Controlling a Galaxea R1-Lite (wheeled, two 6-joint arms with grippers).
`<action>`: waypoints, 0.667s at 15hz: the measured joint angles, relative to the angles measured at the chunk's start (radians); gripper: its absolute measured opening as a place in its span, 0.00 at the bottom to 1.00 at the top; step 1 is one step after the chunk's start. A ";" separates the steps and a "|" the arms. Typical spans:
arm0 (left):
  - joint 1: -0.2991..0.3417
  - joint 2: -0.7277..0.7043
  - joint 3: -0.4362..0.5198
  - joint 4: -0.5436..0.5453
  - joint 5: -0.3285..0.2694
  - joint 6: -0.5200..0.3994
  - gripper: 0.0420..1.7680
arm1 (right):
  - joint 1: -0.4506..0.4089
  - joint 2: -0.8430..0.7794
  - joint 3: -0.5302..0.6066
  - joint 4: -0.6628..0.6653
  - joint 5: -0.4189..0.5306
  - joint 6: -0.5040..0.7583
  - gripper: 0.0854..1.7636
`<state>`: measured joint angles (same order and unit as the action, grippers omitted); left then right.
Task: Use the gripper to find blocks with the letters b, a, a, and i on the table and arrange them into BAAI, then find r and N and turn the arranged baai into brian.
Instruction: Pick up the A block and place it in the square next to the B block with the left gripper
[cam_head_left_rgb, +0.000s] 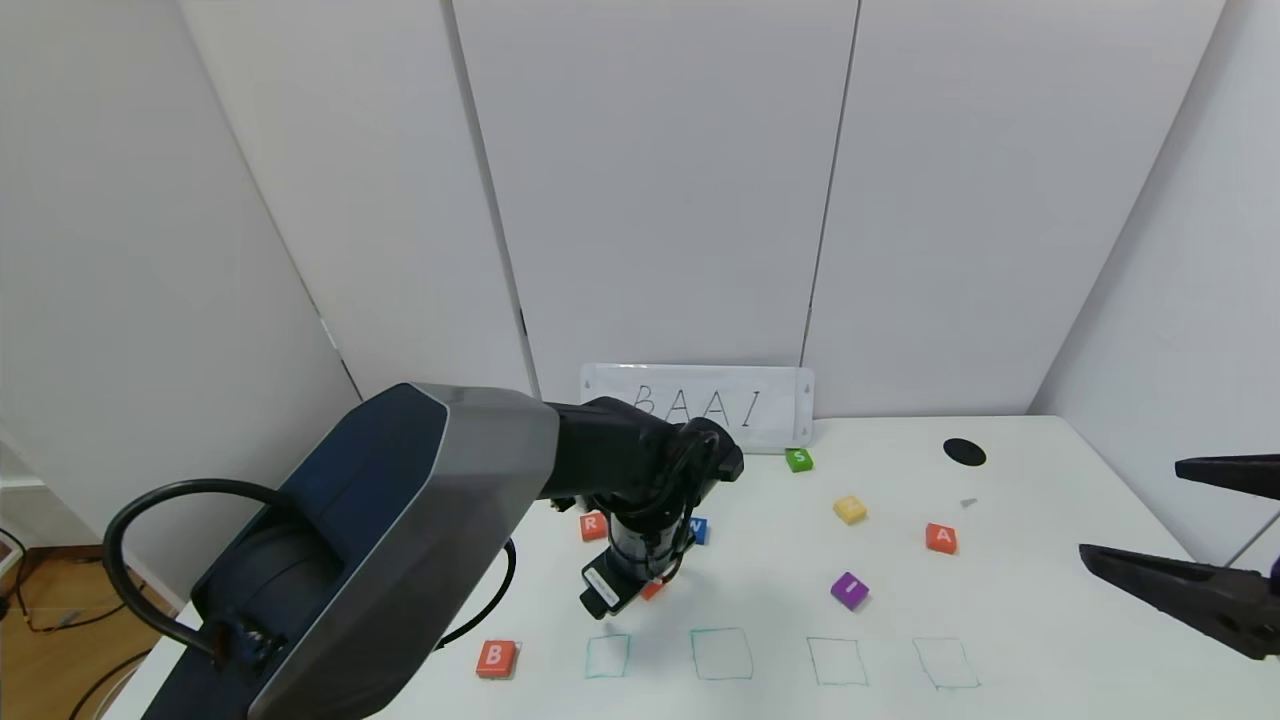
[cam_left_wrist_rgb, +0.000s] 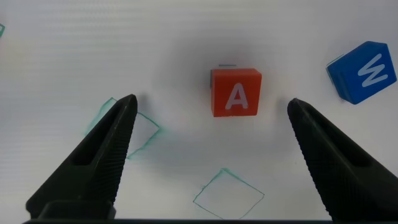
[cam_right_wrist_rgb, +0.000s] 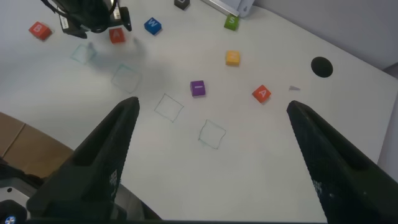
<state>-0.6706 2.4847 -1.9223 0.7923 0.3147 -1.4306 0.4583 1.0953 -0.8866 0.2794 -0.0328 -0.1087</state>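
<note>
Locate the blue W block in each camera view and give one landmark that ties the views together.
Head view: the blue W block peeks out just right of the left gripper, mid-table.
Left wrist view: the block lies tilted, beyond the open fingers.
Right wrist view: it sits far off, beside the left gripper.
Shared landmark: the orange-red A block beneath that gripper, next to the W.

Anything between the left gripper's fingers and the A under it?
No. In the left wrist view the open left gripper straddles the A over bare table.

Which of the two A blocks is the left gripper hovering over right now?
The A block beside the blue W block, framed between the open left gripper jaws. The other A block sits far off toward the robot's right.
</note>
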 joint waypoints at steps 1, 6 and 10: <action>-0.004 0.008 -0.003 0.000 0.020 -0.009 0.97 | 0.000 0.000 0.000 0.000 0.000 -0.001 0.97; -0.010 0.032 -0.014 0.000 0.046 -0.012 0.97 | 0.000 -0.004 0.001 0.000 0.000 -0.003 0.97; -0.020 0.051 -0.016 0.001 0.083 -0.013 0.97 | 0.000 -0.012 0.001 0.001 0.000 -0.004 0.97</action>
<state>-0.6906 2.5357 -1.9381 0.7934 0.3979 -1.4440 0.4583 1.0832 -0.8851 0.2809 -0.0323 -0.1128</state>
